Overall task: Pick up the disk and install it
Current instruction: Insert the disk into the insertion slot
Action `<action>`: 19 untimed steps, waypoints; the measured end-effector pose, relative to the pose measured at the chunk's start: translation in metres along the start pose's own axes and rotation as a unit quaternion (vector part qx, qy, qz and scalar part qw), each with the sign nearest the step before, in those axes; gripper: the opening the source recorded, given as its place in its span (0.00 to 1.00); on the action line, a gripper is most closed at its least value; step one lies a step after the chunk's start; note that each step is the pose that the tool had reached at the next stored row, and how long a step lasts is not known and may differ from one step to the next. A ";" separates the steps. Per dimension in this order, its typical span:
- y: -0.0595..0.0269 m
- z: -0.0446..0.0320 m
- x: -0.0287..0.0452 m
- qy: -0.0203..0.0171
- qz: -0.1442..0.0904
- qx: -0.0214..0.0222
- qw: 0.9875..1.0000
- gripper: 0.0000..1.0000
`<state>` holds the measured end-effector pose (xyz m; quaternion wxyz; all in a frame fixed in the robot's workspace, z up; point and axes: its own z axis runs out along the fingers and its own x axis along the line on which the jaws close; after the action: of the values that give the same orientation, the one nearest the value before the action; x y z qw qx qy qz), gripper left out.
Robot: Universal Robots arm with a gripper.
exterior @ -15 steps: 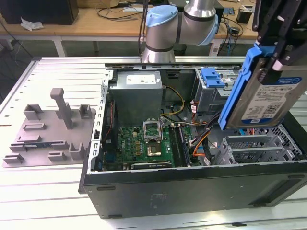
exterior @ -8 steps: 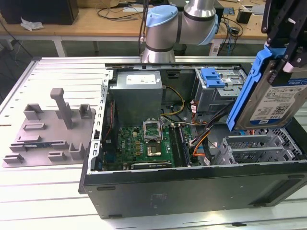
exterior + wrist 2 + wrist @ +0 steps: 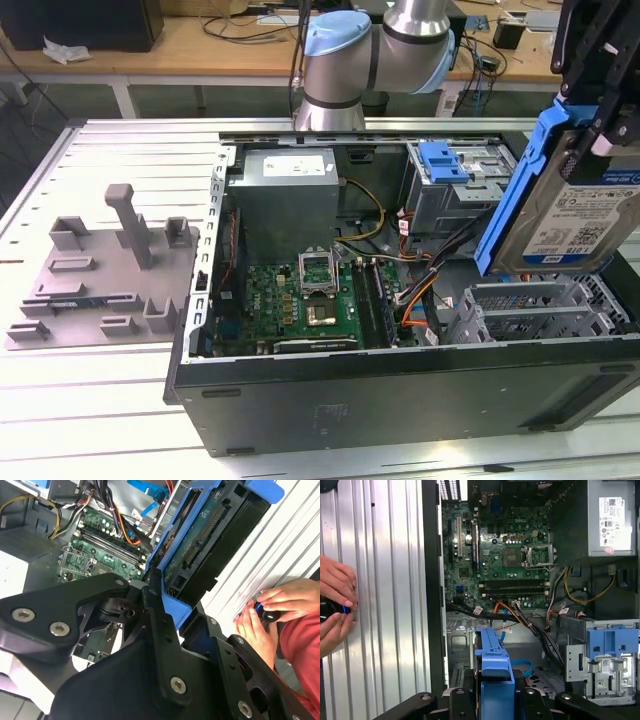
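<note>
Claw (image 3: 172, 605) clamped on disk (image 3: 570, 210), above open computer case (image 3: 400, 390), motherboard (image 3: 300, 295) inside

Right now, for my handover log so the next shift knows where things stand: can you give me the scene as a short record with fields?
gripper: shut on the disk
disk pose: upright in its blue carrier, in the air over the open computer case, at the exterior view's right
beneath it: metal drive cage
lone blue bracket: on a bay inside the case
hands: on a small device, on the table beside the case
install: not yet done
</note>
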<state>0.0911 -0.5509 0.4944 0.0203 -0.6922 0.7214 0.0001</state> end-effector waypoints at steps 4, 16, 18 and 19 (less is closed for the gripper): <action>-0.0063 0.0006 -0.0003 0.000 0.002 0.000 1.000 0.37; -0.0111 0.0023 -0.0005 0.001 -0.013 -0.012 1.000 0.37; -0.0111 0.0028 -0.0010 0.001 -0.025 -0.013 1.000 0.37; -0.0113 0.0029 -0.0011 0.001 -0.028 -0.013 1.000 0.37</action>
<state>0.1026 -0.5502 0.4918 0.0107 -0.7124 0.7016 0.0080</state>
